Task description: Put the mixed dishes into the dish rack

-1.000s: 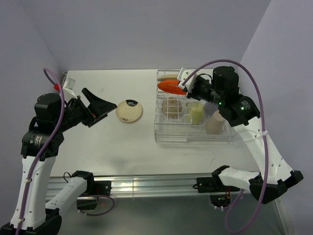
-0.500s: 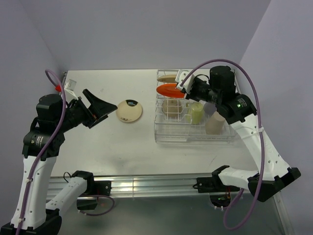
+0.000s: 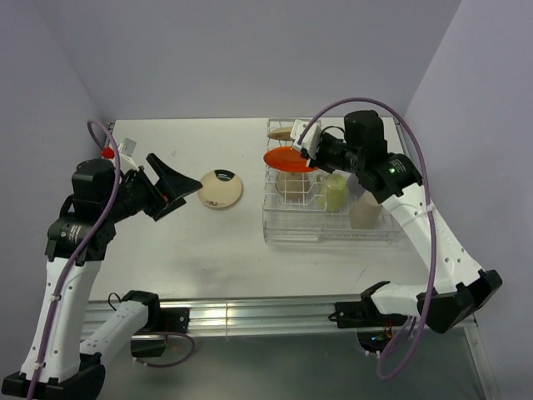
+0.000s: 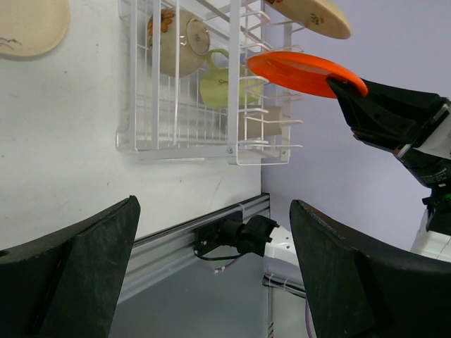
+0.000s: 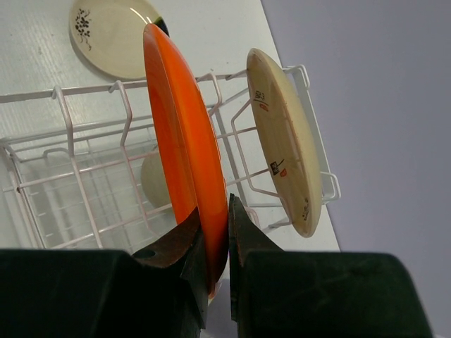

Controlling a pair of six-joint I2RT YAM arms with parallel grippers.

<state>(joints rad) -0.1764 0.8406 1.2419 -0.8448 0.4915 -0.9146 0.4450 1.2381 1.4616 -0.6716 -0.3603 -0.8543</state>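
In the rack, far end, a cream plate stands in a slot. Cups sit in the basket part, green cup among them. The orange plate is partly in the slot row, right gripper clamped on its rim. It is probably not seated yet. The saucer lies on the table, well apart from the rack. The left gripper is beside it, jaws wide, empty. So I'd call it over halfway: orange plate going in, saucer left.

- **Right wrist:** shows the pinch, and the orange plate upright just beside the cream one.
- **Left wrist:** shows the orange plate's lower edge below the prong tips, which the top view can't tell.
- **Top:** alone shows both arms.
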